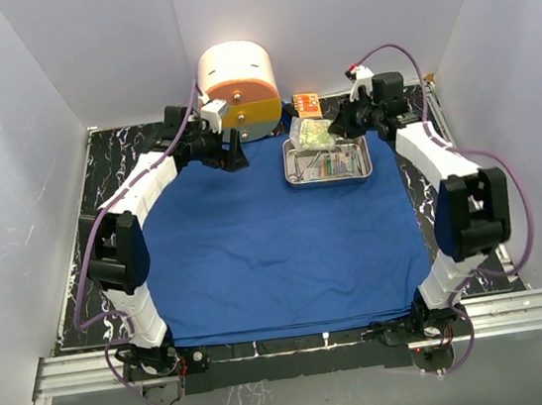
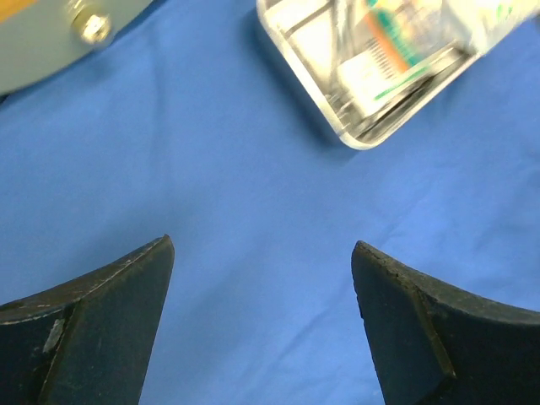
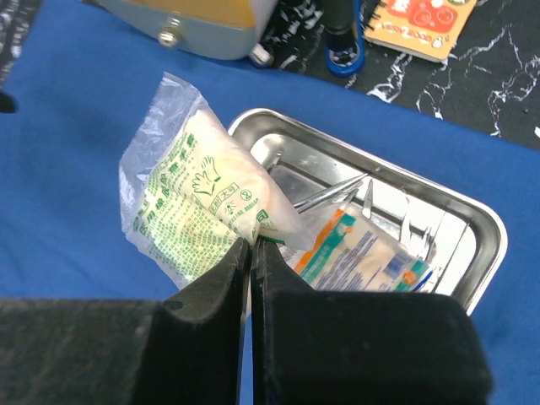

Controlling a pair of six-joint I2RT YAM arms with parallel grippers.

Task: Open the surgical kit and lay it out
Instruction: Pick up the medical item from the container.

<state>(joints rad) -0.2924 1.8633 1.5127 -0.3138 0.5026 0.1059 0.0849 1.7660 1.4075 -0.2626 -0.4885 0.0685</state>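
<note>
Wrap (image 1: 278,252) spread flat under tray (image 1: 328,182): opening done. We pinch glove packet (image 3: 198,202) in right gripper (image 3: 251,251), jaws clamped on its edge, over tray's left corner. Left gripper (image 2: 261,253) gapes empty, left of tray. Second packet (image 3: 359,249) and instruments (image 3: 329,192) (hard to name singly) inside tray, not yet laid out.

White-shelled arms (image 1: 144,184) with black joint housings (image 1: 117,251), looping purple cables (image 1: 392,46), matte black wedge-shaped fingers (image 2: 101,329).

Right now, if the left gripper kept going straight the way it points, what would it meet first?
Most likely the blue cloth: the open left gripper aims down at bare cloth. The steel tray lies farther ahead, off to one side, though depth is unclear.
</note>
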